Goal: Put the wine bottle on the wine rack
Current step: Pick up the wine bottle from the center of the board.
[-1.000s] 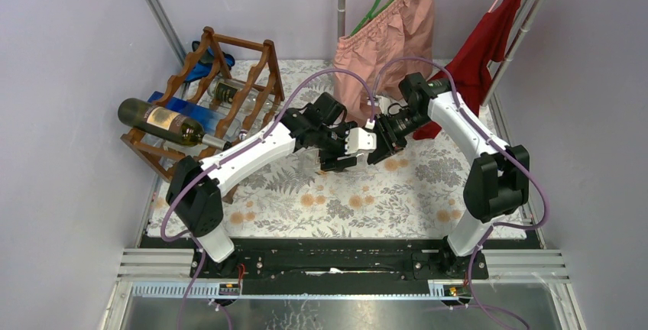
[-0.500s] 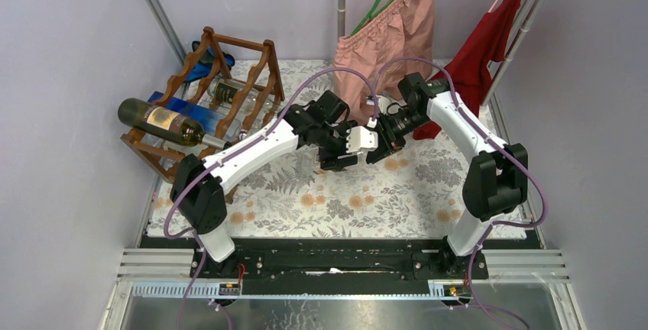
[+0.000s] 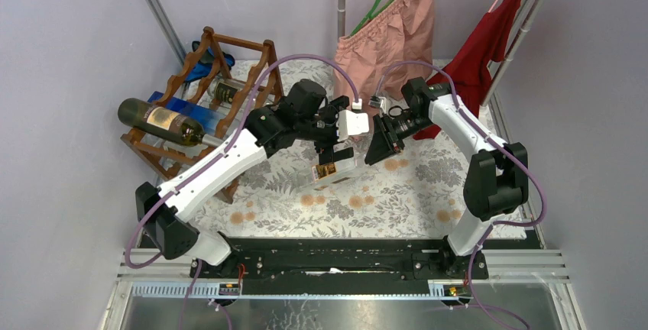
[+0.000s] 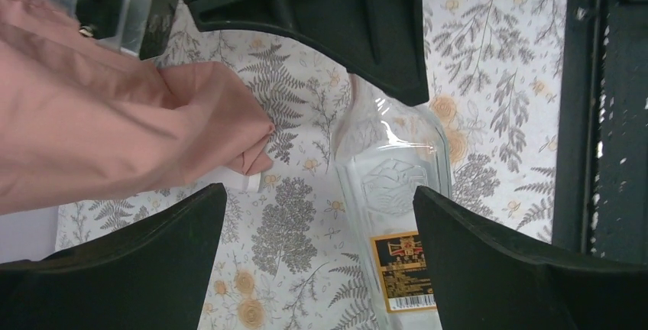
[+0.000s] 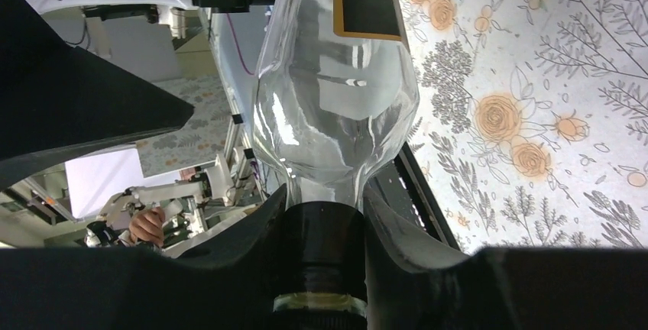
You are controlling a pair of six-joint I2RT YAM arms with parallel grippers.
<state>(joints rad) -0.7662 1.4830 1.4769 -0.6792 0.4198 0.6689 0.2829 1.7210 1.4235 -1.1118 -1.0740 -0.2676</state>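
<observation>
**Change noted.** Half a second ago both grippers were bunched together at mid-table and hid the load. The left arm has since swung its shoulder out to the left and lifted its wrist up and toward the far side. This uncovers the clear glass wine bottle (image 3: 333,170), which is held label-up just near of the wrist. The right arm has hardly moved.

**Grip state.** The right gripper (image 5: 321,211) is clamped on the bottle's black-capped neck, one finger on each side. The left gripper (image 4: 319,196) is spread wide above the bottle's shoulder. Its fingers are not closed on the glass. One is clear of it, but whether the other finger touches the glass cannot be determined.

**Location of load.** The bottle is over the floral tablecloth (image 3: 413,192) at the middle of the table, neck toward the right and base toward the near left. It is held clear of the cloth. The wine rack (image 3: 264,66) stands at the far left, well apart from the bottle. It already carries a dark bottle (image 3: 157,120) on its near side.

**Assessment.** This looks like a handover in progress. The right arm holds the load while the left has let go of the body and is drawing away. Transfer toward the rack has not begun. The left arm is on the rack's side, so it will probably have to take the bottle back before any placing. The glass is smooth and held only at the neck, so slipping or swinging is the likely risk.
</observation>
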